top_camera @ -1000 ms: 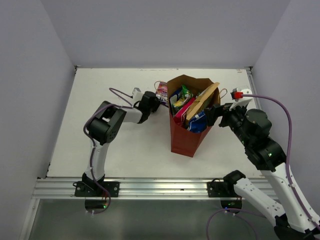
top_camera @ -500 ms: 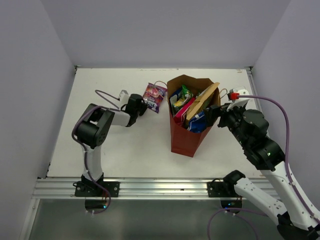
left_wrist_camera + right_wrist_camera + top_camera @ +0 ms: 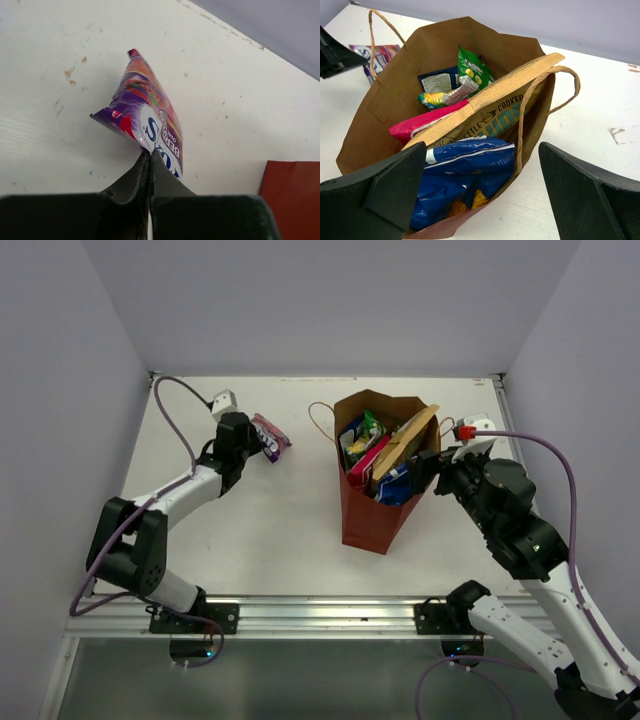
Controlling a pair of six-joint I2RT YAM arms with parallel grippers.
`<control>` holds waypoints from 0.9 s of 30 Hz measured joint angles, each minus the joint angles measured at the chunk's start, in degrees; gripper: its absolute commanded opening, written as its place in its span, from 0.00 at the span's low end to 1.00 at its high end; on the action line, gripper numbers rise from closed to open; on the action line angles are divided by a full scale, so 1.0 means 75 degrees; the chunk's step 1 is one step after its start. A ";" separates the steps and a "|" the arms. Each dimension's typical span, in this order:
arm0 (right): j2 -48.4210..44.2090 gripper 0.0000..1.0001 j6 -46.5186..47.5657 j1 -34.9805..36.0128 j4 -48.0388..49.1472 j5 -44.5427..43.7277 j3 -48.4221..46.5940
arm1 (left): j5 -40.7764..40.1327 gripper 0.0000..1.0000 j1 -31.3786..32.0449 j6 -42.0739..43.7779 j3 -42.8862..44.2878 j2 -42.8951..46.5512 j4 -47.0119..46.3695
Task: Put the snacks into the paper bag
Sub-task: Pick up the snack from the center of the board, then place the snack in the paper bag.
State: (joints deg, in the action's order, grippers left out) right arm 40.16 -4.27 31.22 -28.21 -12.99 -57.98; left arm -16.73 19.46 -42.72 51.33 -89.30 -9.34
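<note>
- Red-brown paper bag (image 3: 372, 512) is seen standing upright near the middle of the white table (image 3: 250, 530), mouth open, brown inside visible in the right wrist view.
- Inside the bag, several snacks are stacked on edge: a pink packet (image 3: 412, 128), a tan-brown packet (image 3: 502, 105) leaning across the mouth with its top corner above the rim, a blue-and-white packet (image 3: 462, 172) at the near side, and a green packet (image 3: 472, 65) towards the far wall.
- One twine handle (image 3: 379, 32) is seen arching above the far-left rim; the other hangs over the right side.
- Purple candy packet (image 3: 270, 437) is not in the bag; it is located to the left of the bag, clearly apart from it, over the far-left part of the table.
- Left gripper (image 3: 256, 443) is fully closed, its fingertips pinched on the near edge of the purple candy packet; in the left wrist view the packet is seen sticking out beyond the tips, creased at the pinch.
- Whether the packet's far end touches the table cannot be told.
- Right gripper (image 3: 426, 471) is spread to its widest and nothing is held; it is placed at the bag's right rim, facing the mouth.
- Contact between its fingers and the bag cannot be told.
</note>
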 measured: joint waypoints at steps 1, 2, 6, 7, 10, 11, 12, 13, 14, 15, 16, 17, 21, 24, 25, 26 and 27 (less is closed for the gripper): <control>0.0000 0.99 0.0000 0.0000 0.0000 0.0000 0.0000 | 0.0000 0.00 0.0009 0.0291 0.0006 0.0242 0.0076; 0.0000 0.98 0.0000 0.0000 0.0000 0.0000 0.0000 | -0.0003 0.00 0.0009 0.0568 0.0015 0.0460 0.0160; 0.0000 0.98 0.0000 0.0000 0.0000 0.0003 0.0000 | 0.0000 0.00 0.0009 0.1472 0.0143 0.1166 0.0504; 0.0000 0.99 -0.0003 0.0000 0.0000 0.0000 0.0000 | 0.0006 0.00 0.0009 0.1673 0.0236 0.1291 0.0621; -0.0003 0.98 0.0000 0.0000 0.0000 0.0000 0.0000 | 0.0052 0.00 0.0009 0.2177 0.0595 0.1547 0.0895; -0.0006 0.98 -0.0003 0.0000 0.0000 0.0003 0.0000 | 0.0093 0.00 0.0009 0.2331 0.0761 0.1597 0.1029; -0.0009 0.98 -0.0003 0.0000 0.0000 0.0000 0.0000 | 0.0181 0.00 0.0009 0.2506 0.0933 0.1641 0.1125; -0.0009 0.98 -0.0003 0.0000 0.0000 0.0000 0.0000 | 0.0271 0.00 0.0009 0.2672 0.1119 0.1676 0.1239; -0.0009 0.99 -0.0003 0.0000 -0.0003 0.0000 0.0000 | 0.0367 0.00 0.0009 0.2836 0.1346 0.1705 0.1405; -0.0009 0.99 -0.0006 0.0000 -0.0003 0.0000 0.0000 | 0.0449 0.00 0.0009 0.2970 0.1542 0.1716 0.1524; -0.0009 0.98 -0.0003 0.0000 -0.0006 -0.0003 0.0000 | 0.0560 0.00 0.0009 0.3110 0.1763 0.1734 0.1620; -0.0015 0.99 -0.0003 0.0000 -0.0006 -0.0006 0.0000 | 0.0653 0.00 0.0009 0.3264 0.1993 0.1746 0.1769; -0.0044 0.99 -0.0006 0.0000 -0.0006 -0.0026 0.0000 | 0.1107 0.00 0.0009 0.3870 0.3194 0.1740 0.2672; -0.0064 0.99 -0.0006 0.0000 -0.0006 -0.0067 0.0000 | 0.1515 0.00 0.0012 0.4278 0.4030 0.1749 0.3054; -0.0070 0.99 -0.0006 0.0000 -0.0006 -0.0082 0.0000 | 0.1673 0.00 0.0026 0.4421 0.4272 0.1763 0.3165; -0.0073 0.98 -0.0006 0.0000 -0.0006 -0.0082 0.0000 | 0.1830 0.00 0.0044 0.4555 0.4491 0.1795 0.3284; -0.0073 0.99 -0.0009 0.0000 -0.0006 -0.0082 0.0000 | 0.2008 0.00 0.0082 0.4698 0.4689 0.1827 0.3386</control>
State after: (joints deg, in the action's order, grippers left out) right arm 39.62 -4.34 31.22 -28.25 -13.61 -57.98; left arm -1.67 20.08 -7.49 86.50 -75.59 16.05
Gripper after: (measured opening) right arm 0.985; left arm 0.009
